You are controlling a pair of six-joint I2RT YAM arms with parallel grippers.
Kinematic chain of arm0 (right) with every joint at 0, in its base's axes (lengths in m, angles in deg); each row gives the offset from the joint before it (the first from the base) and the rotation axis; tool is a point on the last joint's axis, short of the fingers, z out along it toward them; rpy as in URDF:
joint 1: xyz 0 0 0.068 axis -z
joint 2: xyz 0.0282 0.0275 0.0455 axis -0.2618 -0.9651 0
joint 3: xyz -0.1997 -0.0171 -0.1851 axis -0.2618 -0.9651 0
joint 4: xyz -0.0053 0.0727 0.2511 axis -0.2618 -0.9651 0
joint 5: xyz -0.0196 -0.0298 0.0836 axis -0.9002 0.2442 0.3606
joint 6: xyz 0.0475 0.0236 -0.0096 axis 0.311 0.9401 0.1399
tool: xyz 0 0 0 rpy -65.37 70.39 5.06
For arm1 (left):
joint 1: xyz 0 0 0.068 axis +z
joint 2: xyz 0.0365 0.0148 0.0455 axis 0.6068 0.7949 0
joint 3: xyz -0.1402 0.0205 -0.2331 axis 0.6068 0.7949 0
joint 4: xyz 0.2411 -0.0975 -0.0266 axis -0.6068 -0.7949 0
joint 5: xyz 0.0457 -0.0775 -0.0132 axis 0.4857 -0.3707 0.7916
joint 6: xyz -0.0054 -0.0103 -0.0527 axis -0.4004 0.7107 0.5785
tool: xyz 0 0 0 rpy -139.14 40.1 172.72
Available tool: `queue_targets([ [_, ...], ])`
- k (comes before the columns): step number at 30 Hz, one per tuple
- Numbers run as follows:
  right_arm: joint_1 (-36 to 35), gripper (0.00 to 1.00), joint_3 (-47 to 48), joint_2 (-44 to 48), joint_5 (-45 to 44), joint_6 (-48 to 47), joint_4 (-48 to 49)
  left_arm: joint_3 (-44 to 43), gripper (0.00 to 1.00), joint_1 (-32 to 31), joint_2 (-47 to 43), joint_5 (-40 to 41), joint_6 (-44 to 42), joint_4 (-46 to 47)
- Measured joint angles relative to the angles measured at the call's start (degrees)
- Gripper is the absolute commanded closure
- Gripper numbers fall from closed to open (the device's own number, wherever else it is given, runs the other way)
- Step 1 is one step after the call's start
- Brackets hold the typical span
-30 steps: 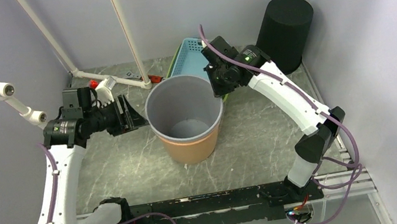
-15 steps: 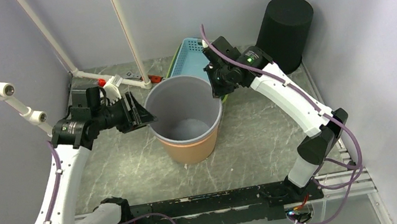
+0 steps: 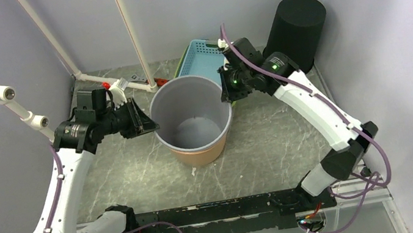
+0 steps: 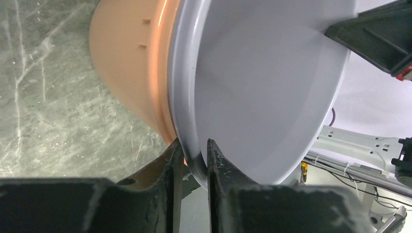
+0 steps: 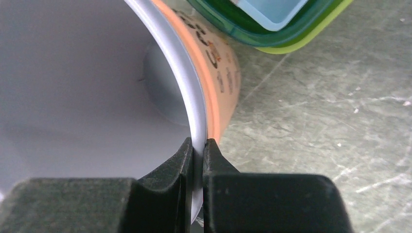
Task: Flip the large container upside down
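- Orange outside, grey inside, the large container (image 3: 194, 127) sits mouth-up on the counter (image 3: 269, 138).
- The left hand (image 4: 195, 150) pinches its left rim.
- The right hand (image 5: 197, 145) clamps its right rim, beside a blue basket (image 3: 202, 55).

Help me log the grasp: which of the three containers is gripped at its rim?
The orange bucket with the grey inside: the left hand and right hand pinch its rim. The black bin and blue basket behind it are ungripped.
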Motion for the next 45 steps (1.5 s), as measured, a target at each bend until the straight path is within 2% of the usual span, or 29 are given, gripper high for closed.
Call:
queue_targets([
  [6,0.57,0.97,-2.08,4.72,3.65,1.57,2.75,-3.08,0.84,-0.02,0.33,0.39,0.0,-2.84],
  [7,0.61,0.97,-2.08,4.79,3.85,1.6,2.69,-3.41,0.81,-0.02,0.37,0.37,0.0,-3.13],
  [9,0.72,0.98,-2.08,4.52,4.04,1.55,2.64,-3.85,0.68,-0.02,0.42,0.39,0.0,-3.41],
  [11,0.81,0.98,-2.08,4.02,4.13,1.4,2.69,-4.44,0.6,-0.02,0.42,0.42,-0.33,-3.69],
  [19,0.92,1.0,-2.08,2.19,5.2,1.55,2.69,-8.9,0.57,-0.17,1.64,0.42,-3.04,-7.04],
  [26,0.96,0.97,-2.27,2.43,5.88,1.84,3.96,-8.68,0.52,-0.17,1.97,0.61,-3.43,-7.48],
  [28,1.07,0.96,-2.69,2.56,6.08,2.08,4.48,-8.02,0.54,-0.17,1.95,0.66,-3.32,-7.26],
  [33,1.92,0.87,-5.22,3.39,7.74,2.6,7.13,-5.7,0.7,-0.17,1.95,2.12,-3.19,-6.43],
  [38,2.36,0.88,-6.32,3.69,8.74,3.06,8.44,-5.07,0.95,-0.15,2.14,4.31,-2.43,-6.45],
  [45,2.95,0.73,-7.34,4.17,11.1,2.47,9.99,-4.39,0.97,-0.07,2.16,4.79,-1.27,-5.7],
])
